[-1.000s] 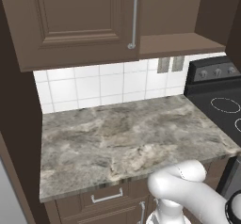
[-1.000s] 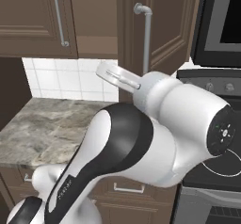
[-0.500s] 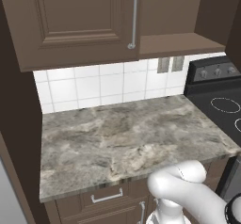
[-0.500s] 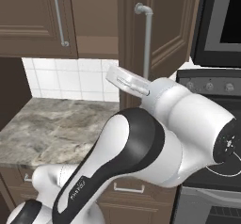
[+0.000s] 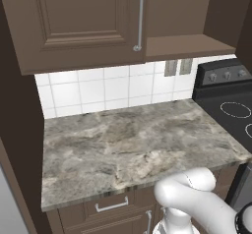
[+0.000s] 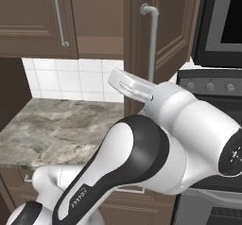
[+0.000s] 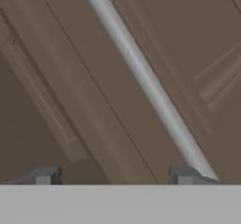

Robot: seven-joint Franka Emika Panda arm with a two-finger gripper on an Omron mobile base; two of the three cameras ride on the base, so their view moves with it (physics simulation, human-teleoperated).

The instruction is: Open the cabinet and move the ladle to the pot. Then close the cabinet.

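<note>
Pincer (image 7: 113,176) tips are standing wide apart at the bottom of the hand view, released and clasping nothing, and we are seeing the silver bar handle (image 7: 146,79) running diagonally from the top centre down to the tip at lower right. We cannot tell whether that tip is touching the bar. In the right base view our arm (image 6: 156,158) is bending up through the centre, its wrist lying just under the handle (image 6: 152,42) of the cabinet (image 6: 165,30) door at upper centre, which is hanging swung outward. Below it at left the grey countertop (image 6: 52,129) is stretching away.
</note>
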